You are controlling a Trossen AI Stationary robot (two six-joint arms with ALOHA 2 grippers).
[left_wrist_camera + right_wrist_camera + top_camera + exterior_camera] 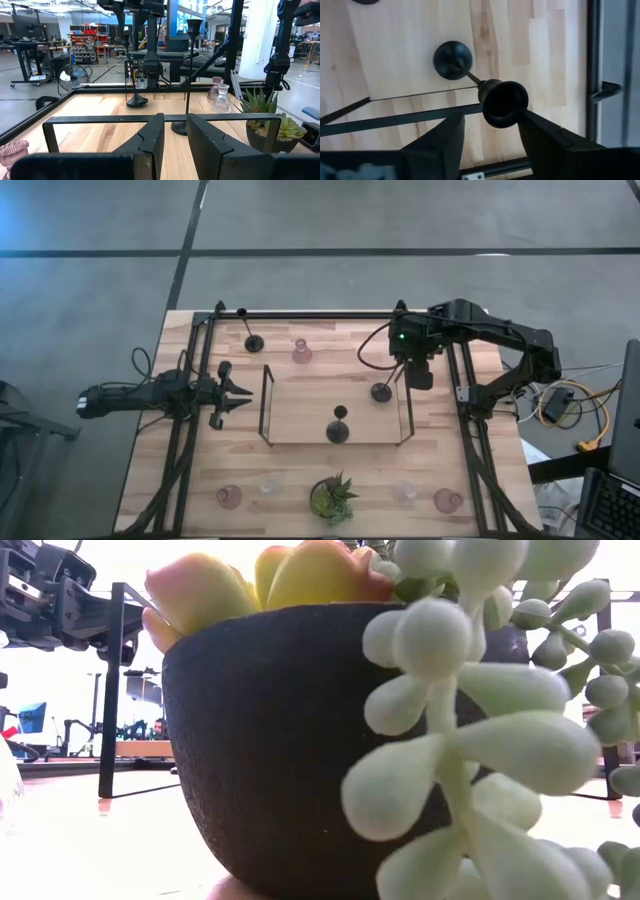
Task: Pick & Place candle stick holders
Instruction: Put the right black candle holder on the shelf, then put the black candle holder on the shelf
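The right gripper (487, 131), fingers spread, hangs over a black candle stick holder (380, 391) standing inside the wire-framed tray (266, 405), while the left gripper (238, 392) waits open outside the tray's rail.

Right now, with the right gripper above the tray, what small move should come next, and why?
Probably lift the right gripper straight up. Its open fingers flank the cup of a black holder that stands upright in the tray, seemingly released. The left gripper waits beside the tray.
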